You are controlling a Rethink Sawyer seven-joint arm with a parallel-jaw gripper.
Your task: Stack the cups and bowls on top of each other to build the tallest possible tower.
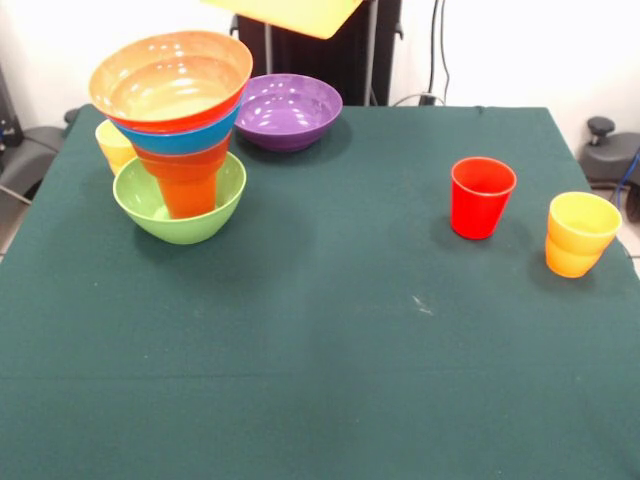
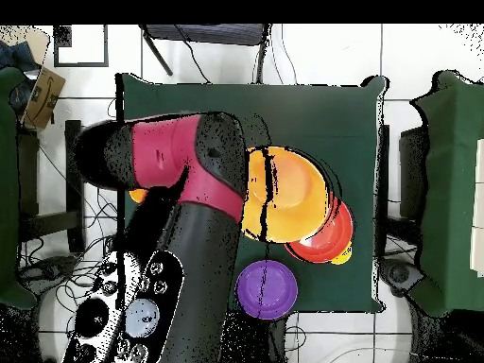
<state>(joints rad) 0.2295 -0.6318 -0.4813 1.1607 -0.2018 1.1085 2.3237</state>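
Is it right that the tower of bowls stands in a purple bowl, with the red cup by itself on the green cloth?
Not quite. The front view shows the tower standing in the green bowl, not a purple one. The purple bowl sits empty behind it. The rest is right: the red cup does stand alone on the green cloth.

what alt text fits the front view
A flaring tower of an orange cup and stacked bowls stands in a green bowl on a dark green table; a purple bowl, red cup and yellow-orange cup stand apart.
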